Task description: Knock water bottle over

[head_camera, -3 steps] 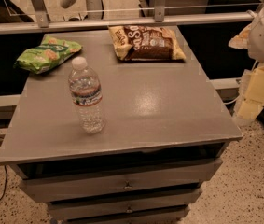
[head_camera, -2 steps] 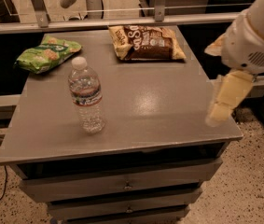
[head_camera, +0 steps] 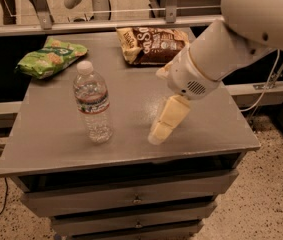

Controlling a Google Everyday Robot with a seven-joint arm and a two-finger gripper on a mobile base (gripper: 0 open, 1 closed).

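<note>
Green snack bag (head_camera: pixel 51 58) lay far left on the gray counter (head_camera: pixel 56 144), out of the way. Water bottle (head_camera: pixel 93 104) stood upright, left of middle, not knocked over yet. Gripper (head_camera: pixel 157 135) hung low, right of the bottle w/ a gap between, prob. set for a side push. It was wide open. Brown chip bag (head_camera: pixel 151 44) lay far back.
</note>
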